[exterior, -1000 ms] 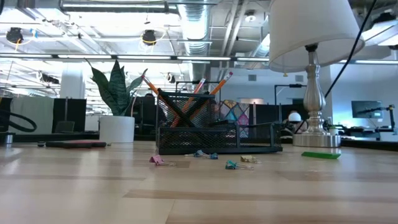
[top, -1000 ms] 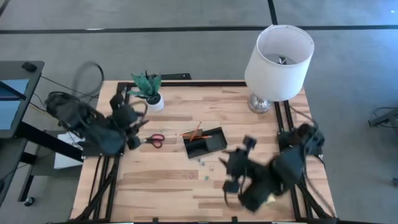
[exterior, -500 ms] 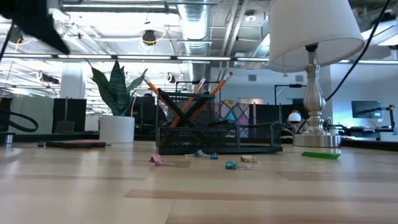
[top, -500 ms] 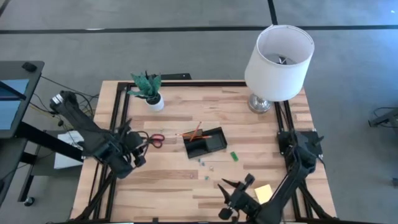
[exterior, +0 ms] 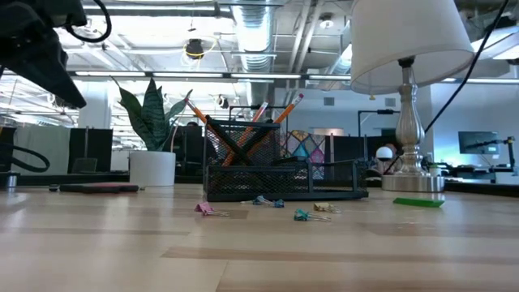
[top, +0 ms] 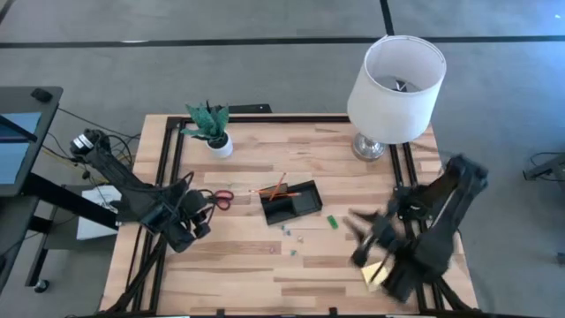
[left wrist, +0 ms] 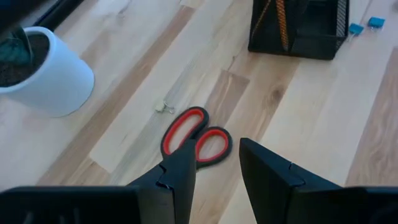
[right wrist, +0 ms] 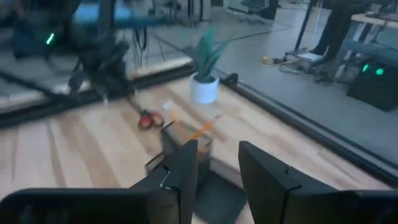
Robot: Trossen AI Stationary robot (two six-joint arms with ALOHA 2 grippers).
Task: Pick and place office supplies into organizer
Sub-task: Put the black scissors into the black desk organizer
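Left gripper [top: 196,221] hung above the table's left edge, just short of the red-handled scissors [top: 218,199], its two fingers [left wrist: 177,180] parted with bare wood between them and nothing grasped; in the left wrist view the scissors [left wrist: 196,138] lay flat just ahead of the fingertips, handle loops farthest. One tiny clip [left wrist: 163,107] lay beside the scissors, toward the potted plant [top: 212,128] that stood at the far left of the wooden table [top: 247,256]. At mid-table sat the black mesh organizer [top: 290,203], with orange pencils [top: 274,188] leaning out of its compartment and dark pens crossed among them in the low view. A scatter of small clips [exterior: 308,212] lay on the wood just in front of the organizer, and a small green block [top: 332,222] lay flat near its right end. The white-shaded lamp [top: 395,78] stood at the far right corner. Right gripper [top: 362,237] was held above the table's right side, near the yellow sticky-note pad [top: 374,275]; its fingers [right wrist: 181,168] stood apart and empty.
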